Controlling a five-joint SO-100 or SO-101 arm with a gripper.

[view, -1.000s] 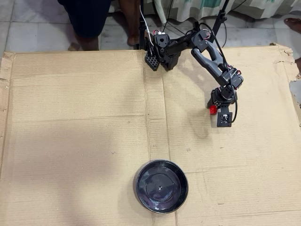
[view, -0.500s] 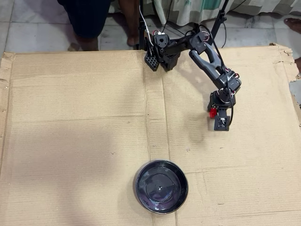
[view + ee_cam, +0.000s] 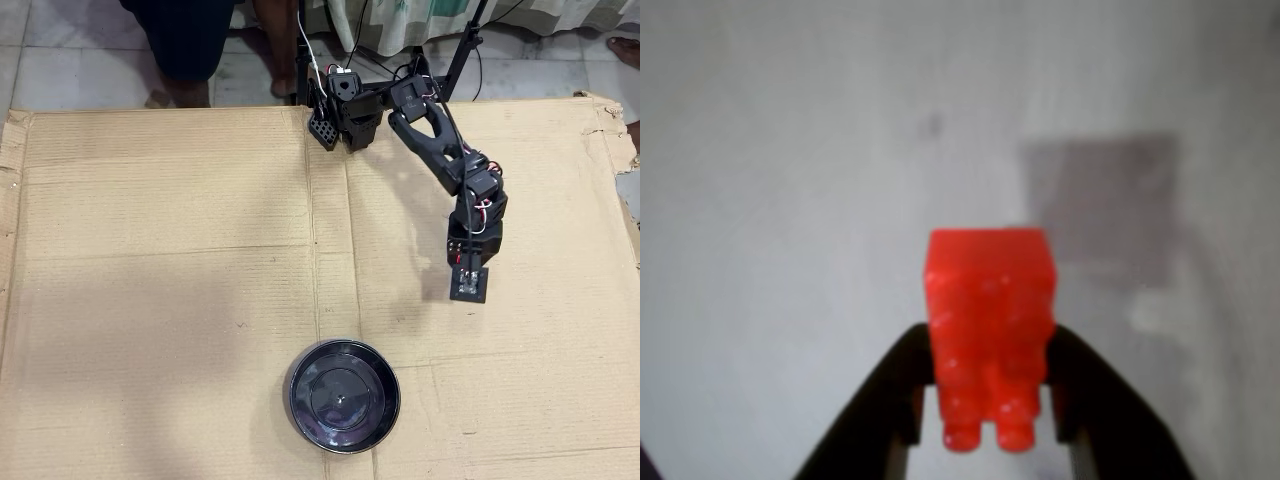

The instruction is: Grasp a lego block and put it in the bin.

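Note:
In the wrist view my gripper (image 3: 990, 345) is shut on the red lego block (image 3: 990, 300). Its two black jaws press on the block's sides, and the studs point toward the camera. A blurred pale surface and a dark shadow patch lie behind the block. In the overhead view the arm reaches over the right half of the cardboard, with the gripper (image 3: 467, 288) pointing down. The block is hidden under the wrist there. The bin (image 3: 343, 396), a round glossy black dish, sits near the front edge, to the lower left of the gripper and apart from it.
A large brown cardboard sheet (image 3: 160, 280) covers the table. The arm's base (image 3: 345, 110) stands at its far edge. A person's legs (image 3: 190, 40) and stand poles are beyond that edge on a tiled floor.

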